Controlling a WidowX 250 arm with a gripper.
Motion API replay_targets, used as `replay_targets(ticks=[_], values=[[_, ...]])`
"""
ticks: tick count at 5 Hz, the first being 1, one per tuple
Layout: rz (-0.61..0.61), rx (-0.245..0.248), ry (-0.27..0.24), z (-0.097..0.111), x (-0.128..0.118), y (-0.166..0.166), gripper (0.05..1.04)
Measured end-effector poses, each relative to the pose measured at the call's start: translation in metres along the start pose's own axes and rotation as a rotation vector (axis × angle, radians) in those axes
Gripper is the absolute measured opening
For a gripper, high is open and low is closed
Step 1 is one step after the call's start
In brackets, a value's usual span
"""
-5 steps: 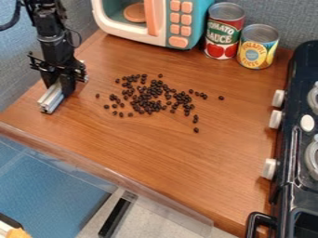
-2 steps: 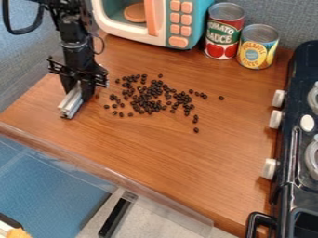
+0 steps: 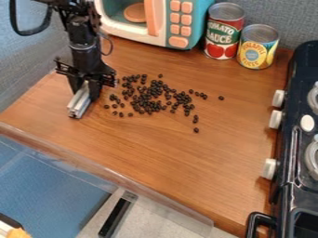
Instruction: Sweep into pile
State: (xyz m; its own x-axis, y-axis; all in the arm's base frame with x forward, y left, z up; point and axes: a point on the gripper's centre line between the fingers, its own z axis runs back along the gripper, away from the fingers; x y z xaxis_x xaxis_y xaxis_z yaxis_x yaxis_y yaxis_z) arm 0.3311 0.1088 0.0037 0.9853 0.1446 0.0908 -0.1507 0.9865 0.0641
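The claw (image 3: 86, 89) is closed on a silvery metal bar (image 3: 79, 102), its fingers parted only by the bar's width, and I have it at the left side of the table (image 3: 162, 153). From here I see the dark beans (image 3: 149, 98) lying just beside it, clustered thickly in the middle with strays around them, in front of the toy microwave (image 3: 169, 23) and the two cans, red (image 3: 223, 32) and yellow (image 3: 257, 49).
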Motion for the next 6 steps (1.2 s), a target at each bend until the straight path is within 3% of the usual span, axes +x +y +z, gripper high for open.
replay_targets(ticks=[3, 6], values=[[-0.034, -0.055, 0.015, 0.007, -0.015, -0.057, 0.384], [-0.067, -0.083, 0.037, 0.011, -0.026, -0.09, 0.384]])
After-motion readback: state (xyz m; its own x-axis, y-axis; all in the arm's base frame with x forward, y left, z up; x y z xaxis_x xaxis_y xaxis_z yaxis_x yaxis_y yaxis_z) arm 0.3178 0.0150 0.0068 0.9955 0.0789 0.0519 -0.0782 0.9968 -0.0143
